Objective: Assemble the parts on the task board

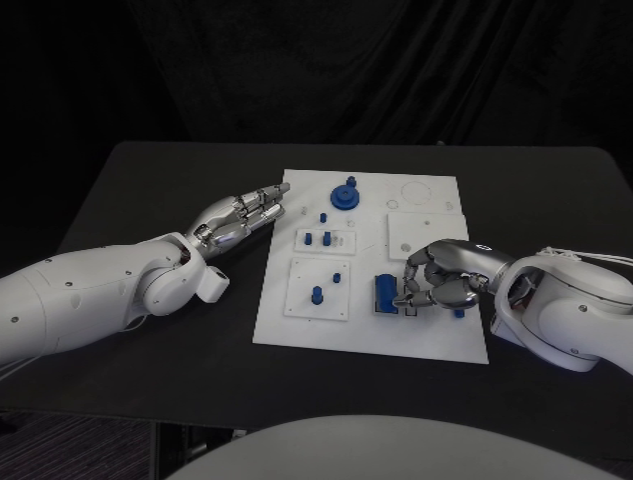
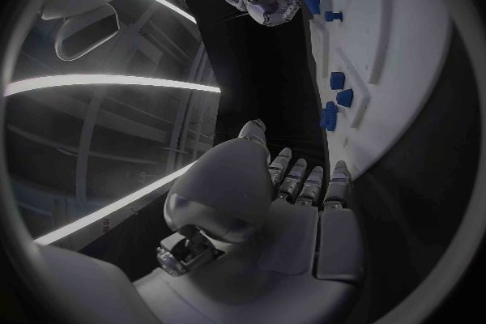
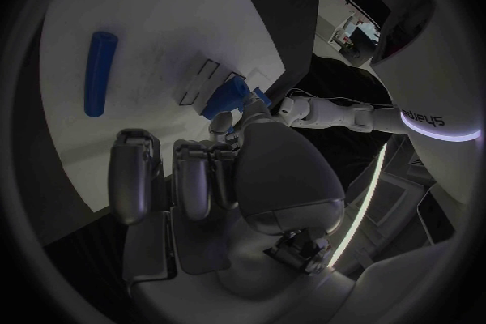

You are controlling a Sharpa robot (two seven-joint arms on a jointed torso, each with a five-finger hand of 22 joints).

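White plastic makes up the task board point(image 1: 417, 335), a flat plate lying in the middle of the black table point(image 1: 143, 190), with square panels raised on its surface and a faint ring marked near its far right corner. No writing can be read on the board or on the parts. On the arm seen in the right wrist view, letters ending in "arpa" can be made out beside a lit band.

Blue parts are spread over the board. A round part with a knob point(image 1: 346, 195) stands near the far edge, at the left of the middle. Small pegs point(image 1: 318, 238) stand on the panel nearer than it, and two upright pegs are set in the near left panel. A tall blue block point(image 1: 385, 296) stands near the middle of the board's near half, just beside the right hand. In the right wrist view a long blue rod point(image 3: 98, 73) lies flat on the white surface, apart from the fingers.

The right hand point(image 1: 442, 277) is curled over the board, fingers drawn in around a small blue piece point(image 3: 227, 97); whether it is truly gripped cannot be told.

The left hand point(image 1: 240, 216) is held flat above the table just beside the board's left edge, fingers straight and close together, nothing in it.
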